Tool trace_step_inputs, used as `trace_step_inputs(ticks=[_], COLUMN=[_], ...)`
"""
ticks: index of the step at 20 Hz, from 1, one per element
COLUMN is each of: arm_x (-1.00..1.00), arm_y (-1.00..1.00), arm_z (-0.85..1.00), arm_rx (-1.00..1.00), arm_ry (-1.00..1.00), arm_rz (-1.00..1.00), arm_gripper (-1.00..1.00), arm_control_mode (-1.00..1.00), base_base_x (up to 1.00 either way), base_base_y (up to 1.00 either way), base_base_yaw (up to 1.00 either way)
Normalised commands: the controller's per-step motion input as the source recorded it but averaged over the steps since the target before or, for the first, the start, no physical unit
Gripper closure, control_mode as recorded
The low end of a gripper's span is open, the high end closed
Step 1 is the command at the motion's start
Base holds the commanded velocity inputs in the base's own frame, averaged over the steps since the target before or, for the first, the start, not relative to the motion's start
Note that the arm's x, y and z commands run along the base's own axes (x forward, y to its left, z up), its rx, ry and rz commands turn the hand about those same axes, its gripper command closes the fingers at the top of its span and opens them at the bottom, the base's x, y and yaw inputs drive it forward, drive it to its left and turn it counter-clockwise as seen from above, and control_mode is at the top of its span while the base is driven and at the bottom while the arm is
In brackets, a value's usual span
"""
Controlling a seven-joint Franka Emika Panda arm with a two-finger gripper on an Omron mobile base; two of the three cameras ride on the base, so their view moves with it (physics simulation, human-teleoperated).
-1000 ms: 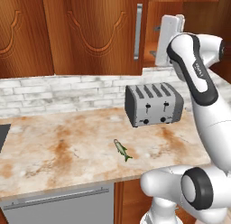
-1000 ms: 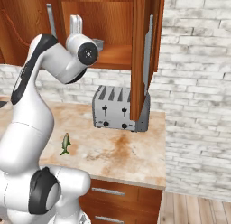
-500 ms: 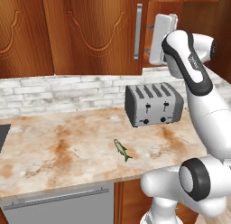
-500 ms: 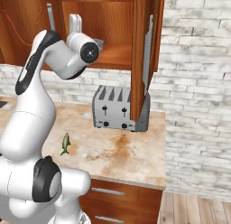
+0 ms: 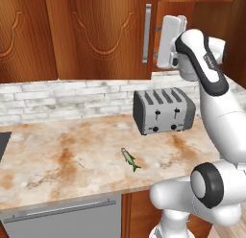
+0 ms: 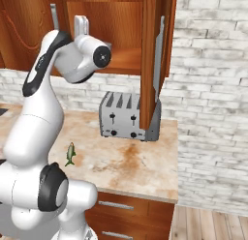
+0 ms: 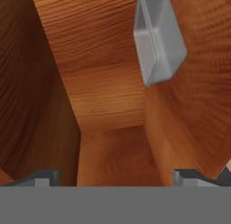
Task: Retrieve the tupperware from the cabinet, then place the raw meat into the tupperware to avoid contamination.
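Observation:
The grey tupperware (image 7: 158, 38) rests on its shelf inside the open cabinet (image 7: 103, 83), tilted in the rolled hand view. My gripper (image 7: 117, 177) is open, its fingertips (image 7: 43, 175) spread wide with nothing between them, and stands short of the tupperware. The hand (image 5: 170, 38) is raised at the mouth of the open cabinet (image 6: 121, 21), beside its swung-out door (image 6: 151, 65). A sliver of the tupperware (image 6: 108, 44) peeks from behind the arm. The raw meat, a small fish (image 5: 129, 159) (image 6: 70, 153), lies on the marble counter (image 5: 62, 155) in front of the toaster.
A silver four-slot toaster (image 5: 163, 110) (image 6: 127, 117) stands on the counter below the open cabinet. The open door's edge and bar handle (image 6: 158, 55) hang over the toaster's right side. Closed cabinet doors (image 5: 91, 30) lie to the left. A brick wall (image 6: 213, 89) bounds the right.
The hand has edged slightly up and left toward the cabinet opening. The fish and the toaster have not moved.

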Motion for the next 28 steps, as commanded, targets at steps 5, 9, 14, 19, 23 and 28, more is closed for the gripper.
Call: trace_step_inputs(ticks=[5,9,14,19,23,28], arm_x=[-0.04,-0.12,-0.31,-0.53,-0.61,-0.66], arm_y=[0.19,0.17,0.24,0.3,0.35,0.44], arm_z=[0.0,0.0,0.0,0.0,0.0,0.0], arm_rx=[0.0,0.0,0.0,0.0,0.0,0.0], arm_ry=[-0.01,-0.01,-0.04,-0.06,-0.08,-0.12], arm_rz=[0.1,0.1,0.11,0.1,0.08,0.08], arm_gripper=[-1.0,-1.0,-1.0,-1.0,-1.0,-1.0], arm_control_mode=[-1.0,-1.0,-1.0,-1.0,-1.0,-1.0], base_base_x=[0.0,0.0,0.0,0.0,0.0,0.0], base_base_y=[0.0,0.0,0.0,0.0,0.0,0.0], base_base_yaw=[0.0,0.0,0.0,0.0,0.0,0.0])
